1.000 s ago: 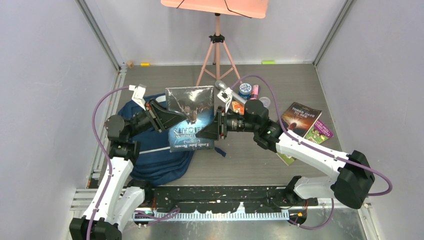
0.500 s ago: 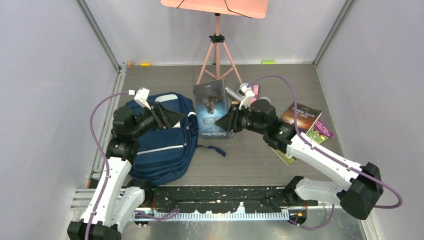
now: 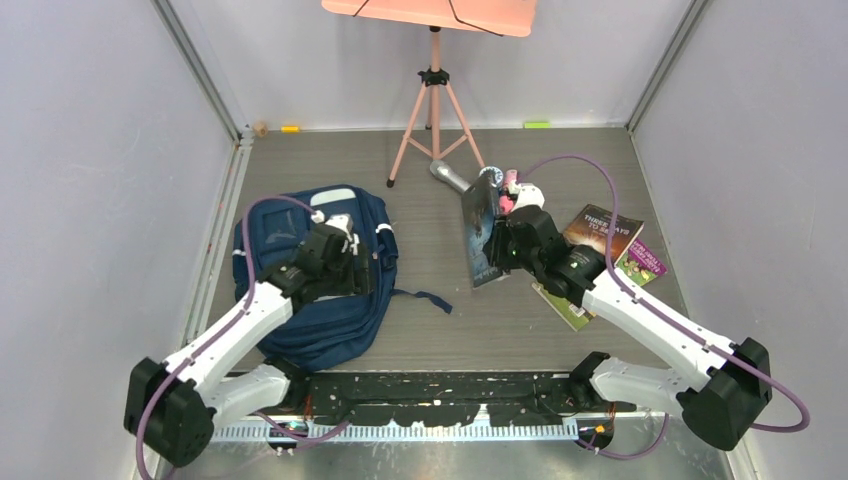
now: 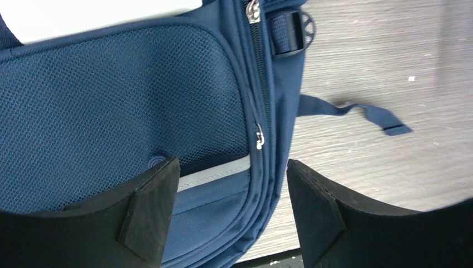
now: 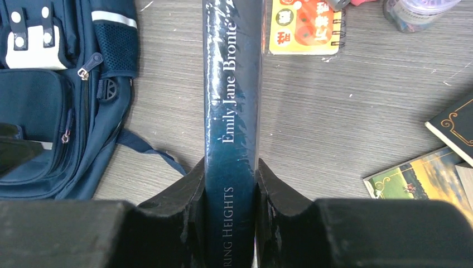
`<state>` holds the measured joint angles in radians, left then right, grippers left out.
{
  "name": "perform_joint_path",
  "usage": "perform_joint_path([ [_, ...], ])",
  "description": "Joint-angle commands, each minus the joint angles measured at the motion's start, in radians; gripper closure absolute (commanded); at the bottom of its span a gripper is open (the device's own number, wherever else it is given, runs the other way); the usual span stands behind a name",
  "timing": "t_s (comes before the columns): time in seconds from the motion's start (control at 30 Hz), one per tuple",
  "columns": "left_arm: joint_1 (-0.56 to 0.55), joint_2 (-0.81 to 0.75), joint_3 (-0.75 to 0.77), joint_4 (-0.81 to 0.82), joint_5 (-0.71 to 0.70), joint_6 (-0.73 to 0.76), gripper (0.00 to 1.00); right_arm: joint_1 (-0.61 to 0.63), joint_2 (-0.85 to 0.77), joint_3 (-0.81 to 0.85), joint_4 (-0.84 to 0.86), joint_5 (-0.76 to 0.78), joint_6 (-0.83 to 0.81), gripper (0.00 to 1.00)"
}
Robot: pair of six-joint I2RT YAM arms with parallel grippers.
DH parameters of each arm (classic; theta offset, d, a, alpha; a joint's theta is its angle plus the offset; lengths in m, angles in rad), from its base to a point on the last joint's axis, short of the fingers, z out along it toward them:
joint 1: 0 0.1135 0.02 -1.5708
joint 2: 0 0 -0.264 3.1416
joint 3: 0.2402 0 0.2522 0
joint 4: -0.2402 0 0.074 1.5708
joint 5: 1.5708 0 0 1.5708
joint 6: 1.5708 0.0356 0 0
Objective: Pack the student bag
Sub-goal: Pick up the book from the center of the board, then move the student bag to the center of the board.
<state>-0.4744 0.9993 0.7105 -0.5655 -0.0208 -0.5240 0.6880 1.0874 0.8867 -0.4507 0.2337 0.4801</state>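
The student bag (image 3: 330, 330) lies flat on the table (image 3: 450, 320), front pocket up. The left claw (image 4: 231, 164) hangs directly over it, jaws spread wide and holding nothing, with the zip pull (image 4: 258, 142) showing between them. That looks like a set-up for opening the bag so something can go in. The left arm runs low from its base and bends over the bag, wrist pointing down. To the right of the bag, clear of it, the right claw (image 5: 230, 167) is clamped across the spine of a dark book (image 5: 231, 84). It holds the book on edge above the table, probably so it can slide in narrow side first. That arm stretches towards the bag with its wrist rolled sideways.
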Motion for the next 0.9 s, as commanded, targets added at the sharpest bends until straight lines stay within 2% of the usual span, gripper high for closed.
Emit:
perform_joint_path([
  [0.0,-0.103,0.094,0.068,-0.087,-0.232,-0.043,0.26,0.007,-0.066,0.016,0.135,0.068,0.001,1.00],
  [0.13,-0.217,0.189,0.080,-0.086,-0.323,-0.064,0.22,0.006,-0.071,0.011,0.131,0.076,-0.003,1.00],
  [0.23,-0.233,0.267,0.087,-0.079,-0.356,-0.050,0.25,0.006,-0.079,0.012,0.116,0.096,-0.016,0.99],
  [0.27,-0.233,0.289,0.089,-0.065,-0.359,-0.042,0.33,0.007,-0.083,0.011,0.114,0.100,-0.018,0.99],
  [0.33,-0.233,0.324,0.099,-0.040,-0.358,-0.032,0.63,0.006,-0.091,0.010,0.108,0.109,-0.021,1.00],
  [0.4,-0.233,0.346,0.114,-0.008,-0.361,-0.022,0.86,0.006,-0.101,0.006,0.101,0.120,-0.021,1.00],
  [0.47,-0.230,0.363,0.133,0.024,-0.395,-0.011,1.00,0.005,-0.108,0.001,0.100,0.127,-0.021,1.00],
  [0.7,-0.102,0.429,0.205,0.214,-0.319,0.025,1.00,0.005,-0.108,0.003,0.095,0.141,-0.025,1.00],
  [0.87,0.024,0.509,0.260,0.410,-0.196,0.013,1.00,0.005,-0.107,0.012,0.068,0.142,-0.018,1.00],
])
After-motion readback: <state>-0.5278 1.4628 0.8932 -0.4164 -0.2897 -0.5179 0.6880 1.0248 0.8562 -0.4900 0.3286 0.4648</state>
